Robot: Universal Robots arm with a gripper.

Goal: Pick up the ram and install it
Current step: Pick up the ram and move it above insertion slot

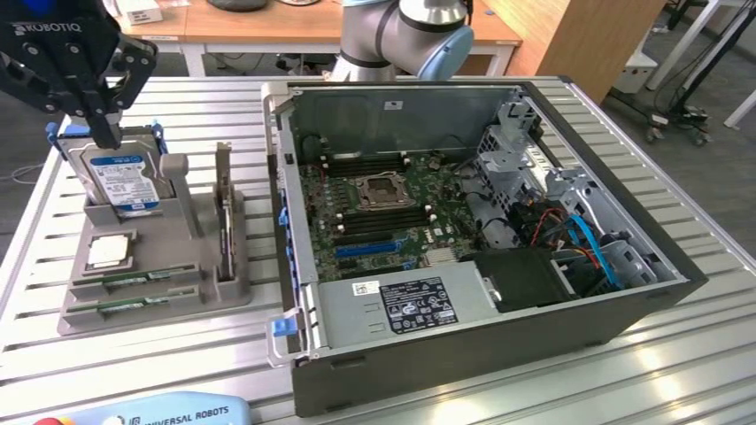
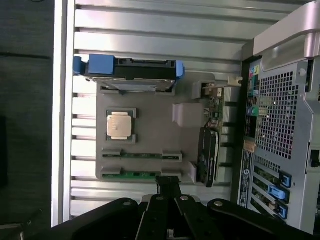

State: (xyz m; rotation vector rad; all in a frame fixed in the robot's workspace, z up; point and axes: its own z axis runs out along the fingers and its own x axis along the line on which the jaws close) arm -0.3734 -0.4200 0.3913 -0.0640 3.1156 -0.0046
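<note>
Black gripper (image 1: 104, 133), clenched and empty, hovers over the gray holder's ram end, exterior view's left. Risk: lowered while clenched, it jabs the slim green ram stick (image 1: 130, 304), apparently untouched.

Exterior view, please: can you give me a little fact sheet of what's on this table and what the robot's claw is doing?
gripper: shut, holding nothing, above the gray holder
ram stick: lying in a holder slot, untouched
second ram stick: in the next slot, beside the first
hard drive: standing upright in the holder
processor: flat on the holder
computer case: open, on the exterior view's right
motherboard: exposed inside the case
</note>
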